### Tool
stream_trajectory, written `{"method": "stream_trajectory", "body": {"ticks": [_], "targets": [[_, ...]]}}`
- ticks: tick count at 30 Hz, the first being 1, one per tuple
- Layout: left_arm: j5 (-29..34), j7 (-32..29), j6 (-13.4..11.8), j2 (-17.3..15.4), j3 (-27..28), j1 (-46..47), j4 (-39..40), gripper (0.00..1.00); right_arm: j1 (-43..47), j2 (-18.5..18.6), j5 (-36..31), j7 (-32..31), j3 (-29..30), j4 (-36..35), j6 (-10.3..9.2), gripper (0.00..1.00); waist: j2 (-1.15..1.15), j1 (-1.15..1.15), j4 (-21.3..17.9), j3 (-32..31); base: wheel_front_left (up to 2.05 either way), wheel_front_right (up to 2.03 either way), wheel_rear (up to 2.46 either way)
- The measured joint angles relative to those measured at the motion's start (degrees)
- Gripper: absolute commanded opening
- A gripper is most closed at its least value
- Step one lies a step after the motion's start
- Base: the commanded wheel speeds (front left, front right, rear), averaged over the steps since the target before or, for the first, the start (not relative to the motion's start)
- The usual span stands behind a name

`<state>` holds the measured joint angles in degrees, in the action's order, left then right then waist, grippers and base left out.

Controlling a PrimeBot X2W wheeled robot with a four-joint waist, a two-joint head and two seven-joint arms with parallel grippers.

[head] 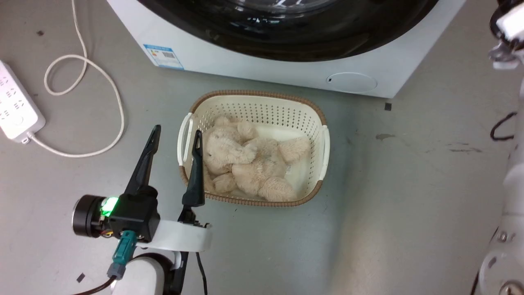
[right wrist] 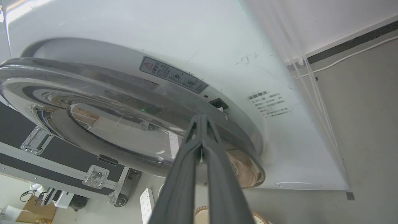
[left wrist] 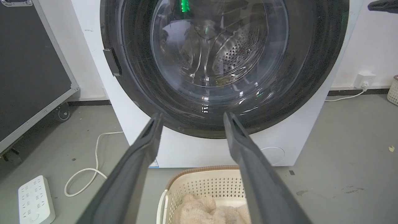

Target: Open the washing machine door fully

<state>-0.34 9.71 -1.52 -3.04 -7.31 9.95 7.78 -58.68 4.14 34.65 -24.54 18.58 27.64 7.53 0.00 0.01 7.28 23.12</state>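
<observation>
The right gripper (right wrist: 202, 117), fingers pressed together and holding nothing, sets its tips at the rim of the washing machine door (right wrist: 102, 93), apparently as a thin wedge by the latch (right wrist: 218, 104); the door lies directly ahead of it, close against the white cabinet (right wrist: 217, 37). The left gripper (head: 177, 130) hangs spread and empty, the basket (head: 254, 94) just beyond its fingertips, seemingly kept clear of the door's swing.

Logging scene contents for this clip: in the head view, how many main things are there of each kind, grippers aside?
Washing machine: 1
Laundry basket: 1
Plush toy: 1
Power strip: 1
Total: 4
</observation>
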Motion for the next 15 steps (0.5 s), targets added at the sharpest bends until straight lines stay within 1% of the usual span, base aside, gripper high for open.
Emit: {"method": "stream_trajectory", "body": {"ticks": [4, 10, 15], "targets": [[0.0, 0.47, -0.35, 0.01, -0.96, 0.78, 0.3, 1.0, -4.3, 0.49, 1.2, -3.89, 2.58, 4.59, 0.0, 0.0, 0.0, 0.0, 0.81, 1.02, 0.0, 0.0, 0.0], [-0.03, 1.03, -0.79, 0.01, -2.05, 0.92, 0.74, 1.0, -10.66, 2.67, 2.08, -9.77, 6.16, 10.65, 0.0, 0.0, 0.0, 0.0, 2.17, 2.49, 0.0, 0.0, 0.0], [-0.26, 1.72, -0.92, 0.02, -2.94, 1.57, 1.14, 1.0, -16.08, 3.97, 3.22, -13.22, 9.35, 14.39, -0.01, 0.0, 0.0, 0.0, 3.19, 3.86, 0.0, 0.0, 0.0]]}}
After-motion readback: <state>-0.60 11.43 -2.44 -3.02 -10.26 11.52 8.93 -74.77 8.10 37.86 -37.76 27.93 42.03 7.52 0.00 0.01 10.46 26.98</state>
